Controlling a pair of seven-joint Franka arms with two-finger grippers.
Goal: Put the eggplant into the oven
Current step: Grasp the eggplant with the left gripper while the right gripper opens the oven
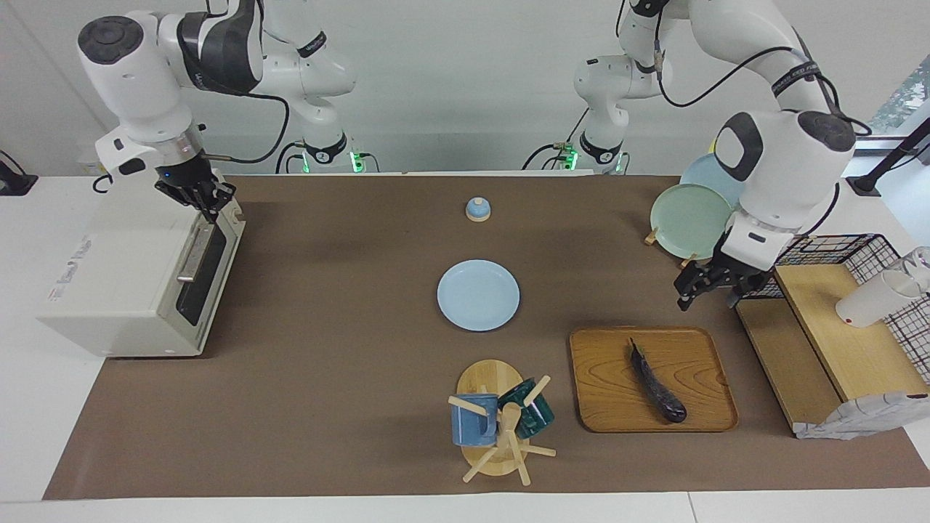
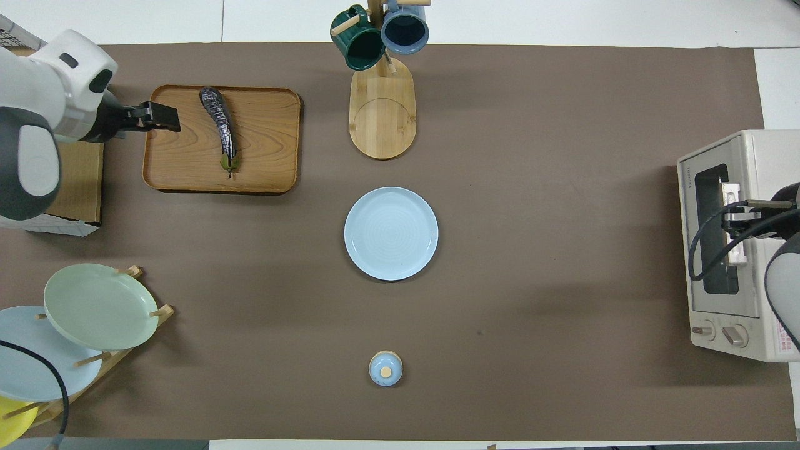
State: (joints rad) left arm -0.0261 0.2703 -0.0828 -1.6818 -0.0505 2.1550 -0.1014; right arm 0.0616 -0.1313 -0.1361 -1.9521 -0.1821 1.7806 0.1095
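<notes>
Eggplant: we log one eggplant (image 1: 657, 383), long, slender, glossy purple-black, lying on the wooden tray (image 1: 601, 378); in the overhead view its stem end points to 6 o'clock.
Tray: one, rounded rectangle with grained wood, at the left arm's end of the table, farther from the robots than the plate rack (image 2: 122, 356).
Left gripper: the left gripper (image 1: 703, 288) hangs in the air over the brown mat just beside the tray's edge, clear of the eggplant; we see its fingers spread.
Oven: one boxy cream-white oven (image 1: 138, 269) at the right arm's end, door shut, dark glass window, metal bar handle (image 1: 196, 252).
Right gripper: the right gripper (image 1: 202, 200) sits at the oven's top front edge, just above the handle; we cannot tell how its fingers stand.
Between them: one round pale-blue plate (image 1: 478, 295) mid-table, and one small blue lid with a wooden knob (image 1: 477, 209) at its 12 o'clock in the facing view.
Mugs: two, green and blue, on one wooden mug tree (image 1: 498, 425).
Rack: three plates stand in it.
</notes>
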